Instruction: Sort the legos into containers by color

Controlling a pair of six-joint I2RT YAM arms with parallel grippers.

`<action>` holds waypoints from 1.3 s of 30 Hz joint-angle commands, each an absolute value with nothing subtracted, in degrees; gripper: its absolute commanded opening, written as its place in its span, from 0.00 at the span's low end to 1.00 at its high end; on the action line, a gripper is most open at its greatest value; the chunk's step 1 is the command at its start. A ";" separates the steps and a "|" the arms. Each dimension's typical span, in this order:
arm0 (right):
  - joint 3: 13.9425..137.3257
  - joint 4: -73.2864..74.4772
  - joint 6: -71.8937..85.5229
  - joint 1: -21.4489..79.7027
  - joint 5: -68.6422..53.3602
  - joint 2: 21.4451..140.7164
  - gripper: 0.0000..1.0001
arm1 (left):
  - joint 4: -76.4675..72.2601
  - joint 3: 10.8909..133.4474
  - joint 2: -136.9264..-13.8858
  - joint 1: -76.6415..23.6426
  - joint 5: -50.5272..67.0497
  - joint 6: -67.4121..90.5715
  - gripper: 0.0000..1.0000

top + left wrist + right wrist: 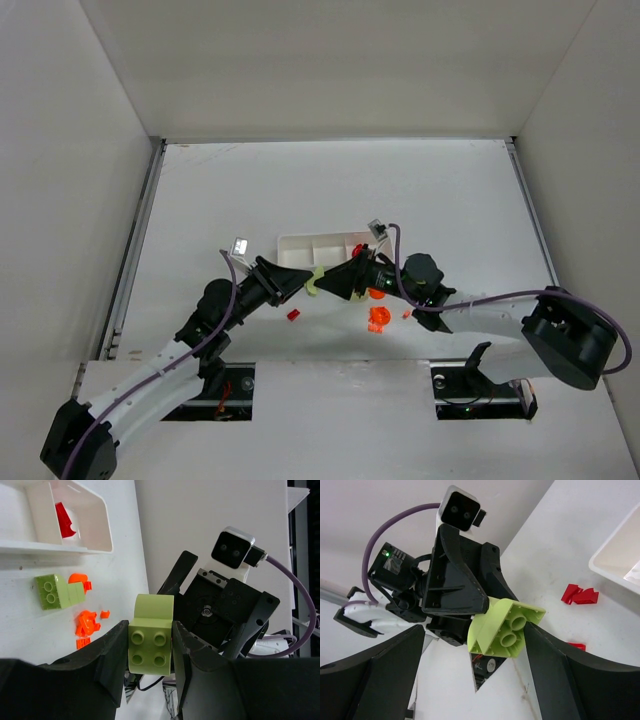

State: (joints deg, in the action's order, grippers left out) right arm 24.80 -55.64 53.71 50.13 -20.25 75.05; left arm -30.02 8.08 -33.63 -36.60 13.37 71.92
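Observation:
My left gripper [150,632] is shut on a pale yellow-green lego [151,642] and holds it above the table, just in front of the white tray [300,243]. In the top view this lego [316,279] sits between both grippers. My right gripper [475,630] is open and faces the left one, its jaws on either side of the same lego [507,627]; the right finger is close to it, the left finger well apart. A red lego [64,520] lies in the tray's end compartment. A second yellow-green lego [57,591] and orange legos [85,622] lie on the table.
Loose red legos [580,595] lie near the tray corner [620,555], and one red lego [294,314] lies in front of the left gripper. An orange cluster [378,318] lies under the right arm. White walls close in the table on three sides.

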 commanded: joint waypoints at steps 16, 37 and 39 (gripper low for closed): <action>26.89 -70.66 60.64 49.44 -22.50 85.34 0.55 | -37.62 7.12 -32.96 -37.22 16.18 75.06 0.07; 23.81 -69.17 60.56 45.65 -21.80 82.97 0.72 | -39.02 7.30 -34.54 -36.25 15.56 75.06 0.06; 24.78 -69.43 60.56 45.83 -21.88 83.58 0.71 | -39.37 7.47 -34.72 -36.25 16.26 75.15 0.06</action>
